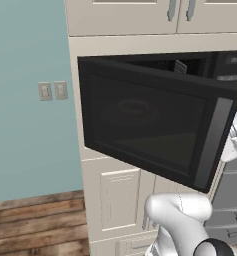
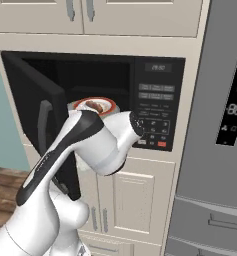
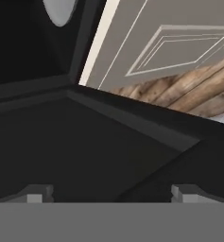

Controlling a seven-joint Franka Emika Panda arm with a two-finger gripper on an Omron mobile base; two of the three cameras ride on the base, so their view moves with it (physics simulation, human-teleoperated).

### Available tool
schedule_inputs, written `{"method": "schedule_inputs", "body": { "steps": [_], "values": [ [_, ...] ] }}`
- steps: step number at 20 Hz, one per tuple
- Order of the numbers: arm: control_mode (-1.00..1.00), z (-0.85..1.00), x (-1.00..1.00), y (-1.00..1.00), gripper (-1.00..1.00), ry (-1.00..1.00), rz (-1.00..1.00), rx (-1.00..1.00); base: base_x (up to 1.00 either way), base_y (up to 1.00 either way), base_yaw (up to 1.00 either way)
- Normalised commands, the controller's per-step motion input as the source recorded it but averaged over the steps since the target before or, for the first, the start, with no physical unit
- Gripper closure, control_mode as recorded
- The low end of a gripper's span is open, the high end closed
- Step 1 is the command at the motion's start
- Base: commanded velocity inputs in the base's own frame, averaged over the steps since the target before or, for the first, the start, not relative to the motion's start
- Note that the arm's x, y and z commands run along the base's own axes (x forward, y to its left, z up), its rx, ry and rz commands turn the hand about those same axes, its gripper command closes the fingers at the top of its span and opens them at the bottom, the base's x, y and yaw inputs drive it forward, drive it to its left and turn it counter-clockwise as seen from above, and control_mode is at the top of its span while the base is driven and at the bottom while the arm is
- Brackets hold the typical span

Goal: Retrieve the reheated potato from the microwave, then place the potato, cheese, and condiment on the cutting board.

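The black microwave [image 2: 157, 100] stands with its door [image 1: 145, 120] only partly open. Inside, the tan-brown potato [image 2: 93, 105] lies on a white red-rimmed plate [image 2: 109, 107]. My arm reaches up in front of the opening and hides the hand in the right base view. In the hand view my gripper [image 3: 111, 196] is open, its fingertips [image 3: 35, 194] far apart with nothing between them, and it looks along dark microwave surfaces. The cheese, condiment and cutting board are out of view.
A grey fridge [image 2: 220, 125] stands right of the microwave. Cream cabinet doors [image 2: 132, 200] sit below it and more above. The open door juts out over the wooden floor [image 1: 35, 225], beside a teal wall with outlets [image 1: 52, 91].
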Motion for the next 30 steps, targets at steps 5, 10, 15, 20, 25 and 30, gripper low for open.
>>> {"method": "schedule_inputs", "body": {
  "steps": [5, 10, 15, 20, 25, 30],
  "values": [
    [-1.00, 0.00, -0.36, 0.49, -1.00, 0.00, 0.08, 0.05, 0.00, 0.00, 0.00],
    [-1.00, 0.00, -0.45, 0.54, -1.00, 0.00, 0.02, 0.10, 0.00, 0.00, 0.00],
    [-1.00, 0.00, -0.42, 0.64, -1.00, 0.00, 0.00, 0.12, 0.00, 0.00, 0.00],
    [-1.00, 0.00, -0.12, 0.79, -1.00, 0.00, 0.00, 0.05, 0.00, 0.00, 0.00],
    [-1.00, 0.02, 0.00, 0.90, -1.00, 0.00, 0.00, -0.01, 0.00, 0.00, 0.00],
    [-1.00, 0.00, 0.00, 0.93, -1.00, 0.00, 0.00, -0.05, 0.00, 0.00, 0.00]
  ]
}}
